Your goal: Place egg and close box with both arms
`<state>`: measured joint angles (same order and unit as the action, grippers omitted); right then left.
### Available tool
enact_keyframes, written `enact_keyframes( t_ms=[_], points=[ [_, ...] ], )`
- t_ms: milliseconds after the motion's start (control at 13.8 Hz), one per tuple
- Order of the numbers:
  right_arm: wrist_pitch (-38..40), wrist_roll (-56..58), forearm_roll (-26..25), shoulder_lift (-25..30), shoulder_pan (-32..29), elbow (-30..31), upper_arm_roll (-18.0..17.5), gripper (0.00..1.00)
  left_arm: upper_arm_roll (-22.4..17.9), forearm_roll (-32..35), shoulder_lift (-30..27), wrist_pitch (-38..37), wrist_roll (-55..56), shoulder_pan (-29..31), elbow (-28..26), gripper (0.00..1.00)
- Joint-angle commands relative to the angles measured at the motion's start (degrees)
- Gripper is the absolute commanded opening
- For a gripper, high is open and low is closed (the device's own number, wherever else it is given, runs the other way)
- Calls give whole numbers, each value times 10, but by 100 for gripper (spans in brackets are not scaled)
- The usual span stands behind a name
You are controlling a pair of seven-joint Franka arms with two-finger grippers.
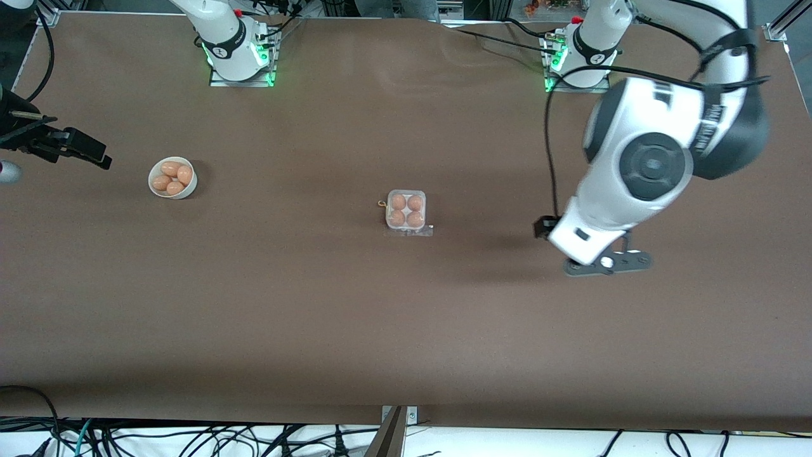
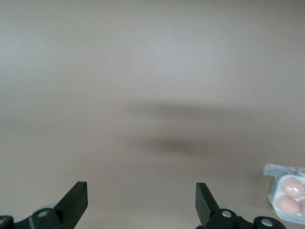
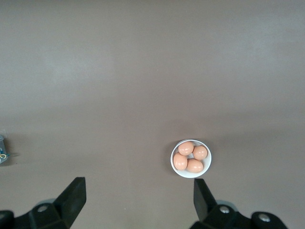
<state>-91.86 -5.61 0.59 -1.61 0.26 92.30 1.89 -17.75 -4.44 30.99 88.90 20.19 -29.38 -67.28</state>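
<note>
A plain brown table (image 1: 317, 304) fills the room's view; black cables (image 1: 190, 438) trail on the white floor below its nearer edge.

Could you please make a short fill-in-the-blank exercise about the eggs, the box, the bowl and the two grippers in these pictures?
1. The box holds ____ eggs.
2. The other eggs lie in a round white ____ toward the right arm's end of the table.
3. The left gripper has its fingers ____ and holds nothing.
4. The right gripper holds ____.

Missing words: four; bowl; open; nothing
</note>
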Motion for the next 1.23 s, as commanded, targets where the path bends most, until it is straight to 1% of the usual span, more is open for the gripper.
enact_keyframes(
  t_ms=[0, 145, 217, 290, 362, 434, 579, 724, 797, 941, 1159],
  points=[
    [3, 5, -7, 0, -9, -7, -9, 100, 6, 11, -6, 0, -12, 24, -6, 100],
    [3, 5, -7, 0, -9, -7, -9, 100, 7, 10, -9, 0, -20, 55, -6, 100],
    [2, 5, -7, 0, -9, -7, -9, 100, 7, 11, -21, 0, -34, 69, -6, 100],
    [3, 5, -7, 0, -9, -6, -9, 100, 16, 10, -23, 0, -45, 100, -6, 100],
    [3, 5, -7, 0, -9, -7, -9, 100, 31, 10, -29, 0, -56, 128, -6, 100],
    [3, 5, -7, 0, -9, -6, -9, 100, 48, 14, -50, 0, -62, 155, -7, 100],
    [3, 5, -7, 0, -9, -7, -9, 100, 82, 21, -75, 0, -63, 207, -11, 100],
    [2, 5, -7, 0, -9, -6, -9, 100, 124, 31, -109, 0, -87, 261, -21, 100],
    [2, 5, -7, 0, -9, -7, -9, 100, 133, 32, -125, 0, -112, 277, -34, 100],
    [2, 5, -7, 0, -9, -7, -9, 100, 134, 32, -163, 0, -171, 293, -72, 100],
    [2, 5, -7, 0, -9, -7, -9, 100, 134, 36, -213, 0, -207, 303, -136, 100]
  ],
)
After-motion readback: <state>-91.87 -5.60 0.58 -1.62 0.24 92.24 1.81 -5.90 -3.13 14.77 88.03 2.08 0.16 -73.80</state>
